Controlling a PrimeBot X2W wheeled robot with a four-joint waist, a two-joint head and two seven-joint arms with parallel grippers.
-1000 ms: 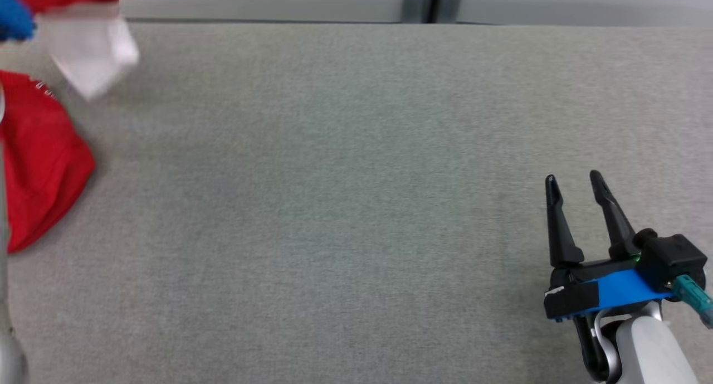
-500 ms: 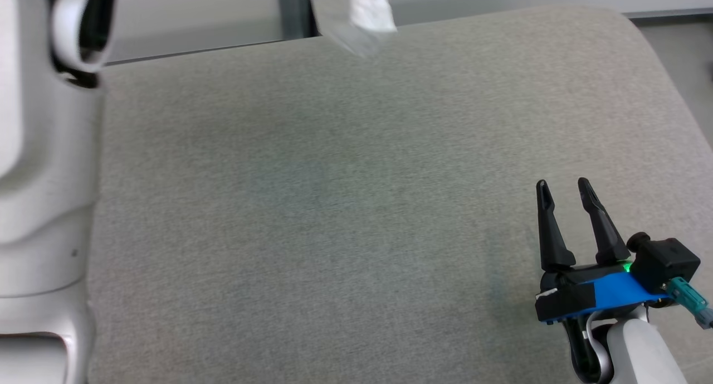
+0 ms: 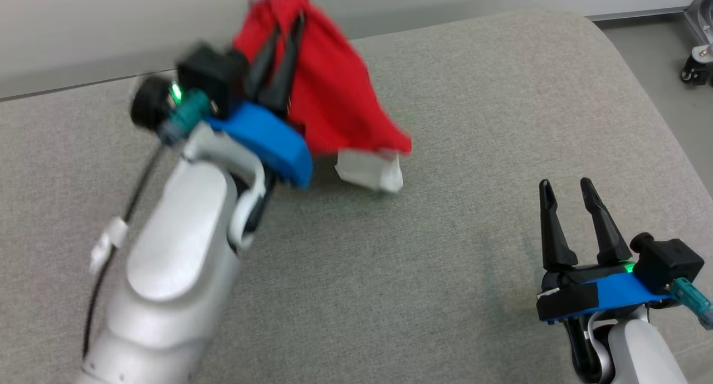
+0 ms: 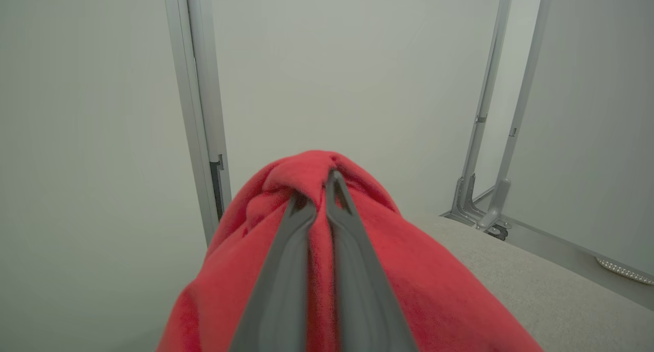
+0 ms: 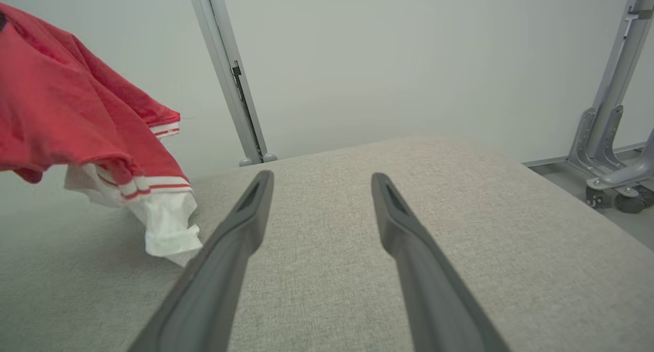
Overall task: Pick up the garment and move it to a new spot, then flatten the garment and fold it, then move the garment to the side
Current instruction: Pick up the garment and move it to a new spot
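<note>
**Counts.** We list one garment point(image 3: 334, 100), red with a white part and red-and-white striped trim; two hands, each with two dark fingers; and one worktop point(image 3: 445, 272).

**Left hand** point(image 3: 287, 33). It is clamped on a bunched fold of the garment, jaws nearly together, and raised over the worktop's far edge, left of the middle. The cloth drapes down from the grip. Its white end point(image 3: 370, 171) hangs lowest, close to the worktop; we cannot tell whether it touches.

**Right hand** point(image 3: 565, 184). Its jaws are spread wide and hold nothing. It sits by the worktop's near right corner, well apart from the garment.

**Surface and room.** The worktop is covered in grey woven fabric and has a rounded far right corner. Behind it are a pale wall point(image 5: 409, 61) and grey metal uprights point(image 5: 225, 71). Past the right edge there is grey floor point(image 3: 640, 38) with castors point(image 3: 696, 66) on it.

**View by view.**
- The left wrist view shows the left hand point(image 4: 317, 191) pinching the cloth point(image 4: 434, 290), with red fabric between its tips.
- The right wrist view shows the right hand point(image 5: 322, 177) open, the garment point(image 5: 76, 112) with its striped trim, and castored frame feet point(image 5: 613, 198).
- The head view shows both hands at once.
</note>
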